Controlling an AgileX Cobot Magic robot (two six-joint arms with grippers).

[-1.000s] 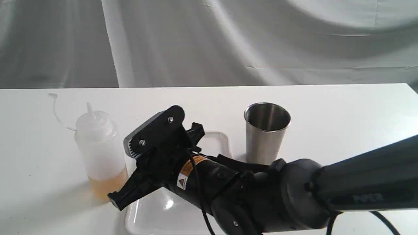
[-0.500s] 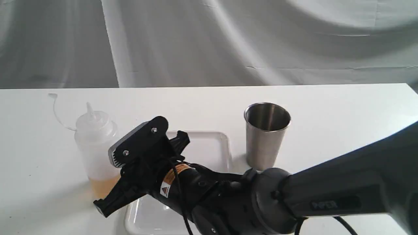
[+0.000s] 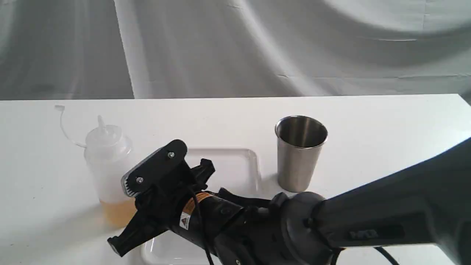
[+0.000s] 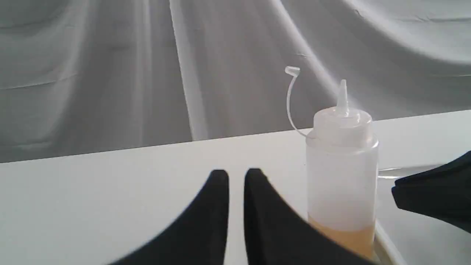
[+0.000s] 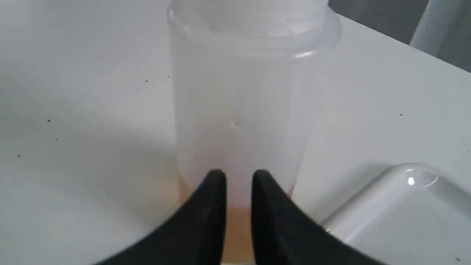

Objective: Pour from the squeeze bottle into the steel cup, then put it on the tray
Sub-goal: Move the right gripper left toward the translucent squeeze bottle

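Approach stage, seemingly. Found bottle (image 3: pixel 108 165) upright on tabletop (image 3: pixel 368 121) just beside tray (image 3: pixel 228 165), ungrasped; saw right end effector (image 5: pixel 238 175) close before it, barely parted, empty. Judged grasp, pour into cup (image 3: pixel 300 154), placement pending.

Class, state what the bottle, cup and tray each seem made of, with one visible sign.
Squeeze bottle: translucent matte plastic, probably; amber liquid shows through. Steel cup: brushed metal; soft grey sheen. Tray: glossy plastic, seemingly; bright glint on rim.
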